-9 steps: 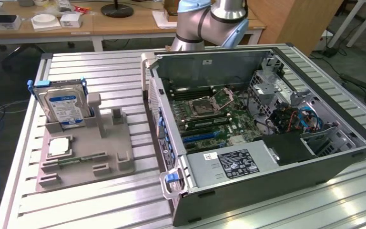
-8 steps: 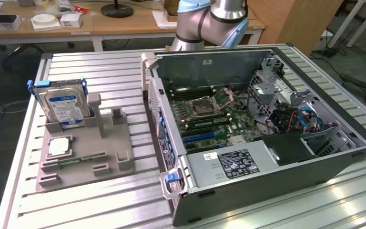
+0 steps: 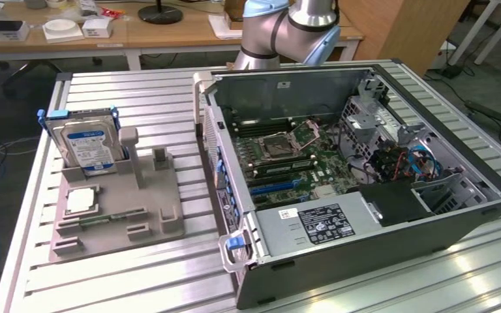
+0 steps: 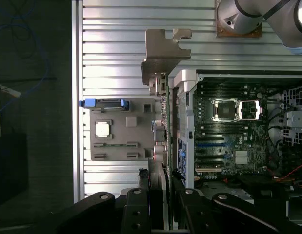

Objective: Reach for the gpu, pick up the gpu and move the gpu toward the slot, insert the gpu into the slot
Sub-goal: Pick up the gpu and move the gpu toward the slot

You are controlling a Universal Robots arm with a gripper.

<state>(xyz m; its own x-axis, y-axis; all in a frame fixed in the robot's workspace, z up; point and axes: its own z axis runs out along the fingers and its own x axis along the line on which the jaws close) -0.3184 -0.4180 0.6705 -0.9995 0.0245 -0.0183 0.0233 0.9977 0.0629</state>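
In the wrist view the gpu (image 4: pixel 160 83) is seen edge-on, a thin dark card with its silver metal bracket (image 4: pixel 163 48) at the far end. My gripper (image 4: pixel 165 197) is shut on it, with black fingers (image 4: pixel 136 207) on either side of the card. The card hangs high above the table, over the gap between the grey parts holder (image 4: pixel 121 131) and the open computer case (image 4: pixel 248 146). Blue expansion slots (image 4: pixel 211 145) lie on the motherboard inside the case (image 3: pixel 273 186). The arm's base (image 3: pixel 286 32) stands behind the case.
The grey holder (image 3: pixel 120 202) carries a silver hard drive with a blue label (image 3: pixel 85 140), a processor chip (image 3: pixel 83 201) and a green memory stick (image 3: pixel 102 218). The case wall (image 3: pixel 224 163) stands between holder and motherboard. Desks with clutter sit behind.
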